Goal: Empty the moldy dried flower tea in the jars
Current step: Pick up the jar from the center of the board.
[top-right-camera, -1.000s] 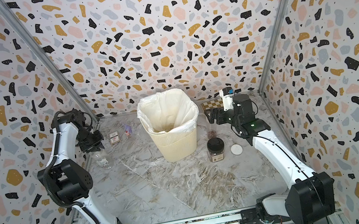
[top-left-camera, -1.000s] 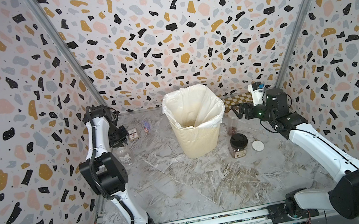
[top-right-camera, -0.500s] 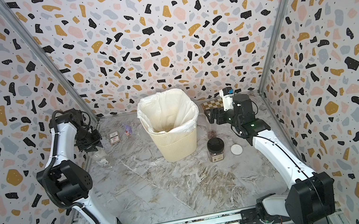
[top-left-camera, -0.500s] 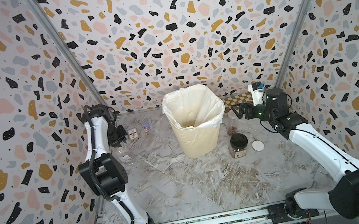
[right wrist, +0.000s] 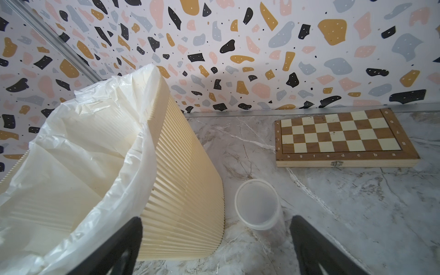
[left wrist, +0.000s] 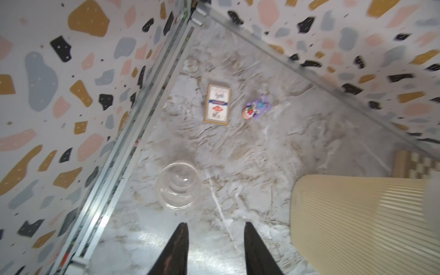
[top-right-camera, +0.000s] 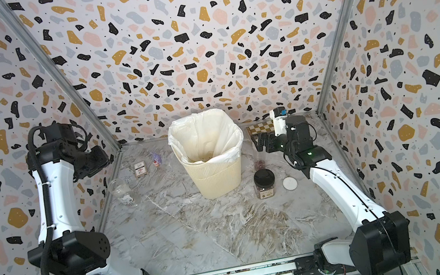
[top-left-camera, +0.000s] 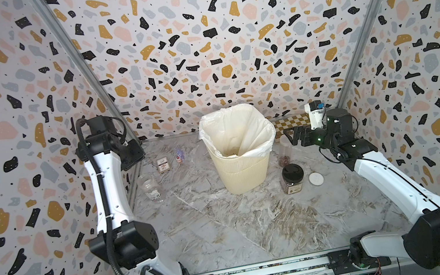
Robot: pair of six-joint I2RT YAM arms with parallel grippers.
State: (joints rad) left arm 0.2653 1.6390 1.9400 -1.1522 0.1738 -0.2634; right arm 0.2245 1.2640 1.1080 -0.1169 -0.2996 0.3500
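— So, where does the tea sit against my fingers?

— Your right fingers (right wrist: 312, 245) stand wide apart and hold nothing. The clear-lidded jar (right wrist: 258, 204) stands upright on the bench (right wrist: 357, 214), just beside the ribbed bin (right wrist: 185, 190). It is ahead of and below the tips, in line with the gap, and touches neither finger. A small heap of reddish tea (top-left-camera: 285, 160) lies at its bottom.

— And the left side?

— Your left fingers (left wrist: 177, 252) are parted by a moderate gap with nothing between them. The empty jar (left wrist: 178, 188) stands lidless and upright near the left wall. It is beyond the tips, below them and clear of both.

— Any other jar?

— The black-lidded jar (top-left-camera: 292, 177) stands closed, closer to the arms' bases than the clear-lidded one, with brownish tea showing through its side. A white lid (top-left-camera: 316, 178) lies flat on the bench just beside it. In both top views your right fingers hang above the clear-lidded jar, apart from this pair, and your left fingers are well apart from them.
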